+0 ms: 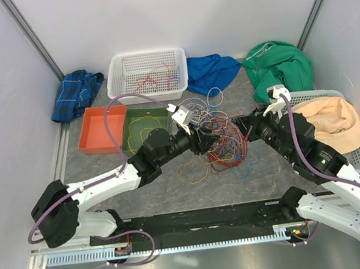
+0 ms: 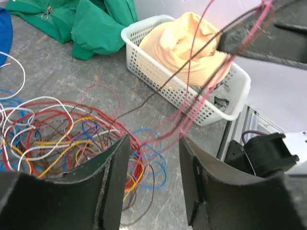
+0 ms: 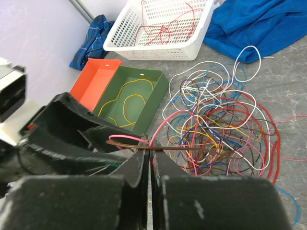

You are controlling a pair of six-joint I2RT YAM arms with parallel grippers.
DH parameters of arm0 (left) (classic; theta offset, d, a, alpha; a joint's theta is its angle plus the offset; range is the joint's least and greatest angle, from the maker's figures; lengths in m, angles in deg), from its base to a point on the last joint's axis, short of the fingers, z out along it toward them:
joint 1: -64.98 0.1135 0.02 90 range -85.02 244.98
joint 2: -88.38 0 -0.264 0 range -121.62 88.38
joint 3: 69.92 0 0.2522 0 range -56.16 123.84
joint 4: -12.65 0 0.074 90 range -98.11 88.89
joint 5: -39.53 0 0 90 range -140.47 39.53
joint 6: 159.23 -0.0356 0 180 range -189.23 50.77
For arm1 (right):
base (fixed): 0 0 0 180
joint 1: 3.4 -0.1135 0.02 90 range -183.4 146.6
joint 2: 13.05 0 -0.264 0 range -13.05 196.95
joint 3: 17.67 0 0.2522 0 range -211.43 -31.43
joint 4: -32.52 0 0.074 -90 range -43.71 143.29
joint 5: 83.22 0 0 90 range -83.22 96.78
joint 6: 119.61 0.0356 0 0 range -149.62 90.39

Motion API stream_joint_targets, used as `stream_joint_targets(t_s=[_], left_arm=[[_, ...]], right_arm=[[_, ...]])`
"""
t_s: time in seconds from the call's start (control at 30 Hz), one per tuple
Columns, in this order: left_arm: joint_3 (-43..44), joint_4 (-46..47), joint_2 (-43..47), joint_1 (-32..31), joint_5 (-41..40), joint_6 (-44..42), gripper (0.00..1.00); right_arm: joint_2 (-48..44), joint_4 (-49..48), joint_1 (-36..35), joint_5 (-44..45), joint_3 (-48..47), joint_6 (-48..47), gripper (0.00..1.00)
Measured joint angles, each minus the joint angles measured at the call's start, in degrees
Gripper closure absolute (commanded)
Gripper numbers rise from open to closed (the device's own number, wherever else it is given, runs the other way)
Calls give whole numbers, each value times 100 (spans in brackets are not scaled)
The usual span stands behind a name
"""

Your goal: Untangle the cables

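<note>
Top external view, and the cables [image 1: 224, 143] lie in one loose multicoloured heap in the middle of the table, with both arms reaching into it from either side.

Over to the right wrist view: the right gripper [image 3: 149, 160] has its jaws pressed flat together, pinching the pink and brown strands [image 3: 139, 141] just at the tips. That looks like an anchor hold, lifting those strands clear of the heap so they can be told from the rest.

From the left wrist view, the same strands run taut from the heap up to the right gripper at the top corner. The left gripper [image 2: 153, 184] is held well above the tangle, jaws at a middling gap, nothing clamped; the strands pass through that gap, so I judge it is lining up to take hold nearer the pile.

Behind, the green tray [image 1: 128, 124] holds a yellow cable [image 3: 125, 101] and the white basket [image 1: 116, 73] holds red ones [image 1: 153, 78], seemingly sorted by colour. Most of the heap remains.
</note>
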Motion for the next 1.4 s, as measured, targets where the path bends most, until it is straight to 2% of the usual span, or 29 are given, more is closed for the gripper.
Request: stream_joint_targets(t_s=[0.07, 0.1, 0.2, 0.23, 0.3, 0.33, 0.43, 0.5, 0.67, 0.77, 0.93, 1.1, 1.4], left_arm=[[157, 50, -214, 0, 31, -11, 84], [225, 59, -291, 0, 48, -20, 98], [382, 35, -389, 0, -9, -107, 98], [411, 2, -378, -2, -70, -122, 98], [470, -234, -291, 0, -293, -142, 98], [511, -407, -221, 0, -420, -149, 98], [962, -1436, 92, 7, -984, -157, 98], [1460, -2070, 289, 17, -1285, -188, 98], [2671, -2887, 909, 44, -1646, -313, 98], [3488, -3189, 984, 44, -1703, -350, 98], [4500, -3536, 645, 44, -1690, -361, 98], [5154, -3912, 111, 44, -1681, -422, 98], [6688, -4518, -586, 44, -1788, -807, 98]], right_arm=[[-2, 0, 0, -39, 0, 2, 100], [-2, 2, 0, -44, 0, 4, 100], [-22, 15, 0, -42, 0, 2, 97], [-48, 33, 0, -39, 0, -2, 77], [-129, 111, 0, -24, 0, -2, 55], [-192, 160, 0, -7, 0, -42, 39], [-345, 284, 0, 90, 0, -55, 24], [-463, 387, 0, 181, 2, -105, 20], [-688, 544, 0, 402, 98, -153, 19], [-763, 616, 2, 457, 223, -155, 19], [-787, 424, 2, 313, 369, -168, 20], [-767, -92, 2, -20, 612, -166, 20], [-328, -839, 2, -518, 1134, -160, 21]])
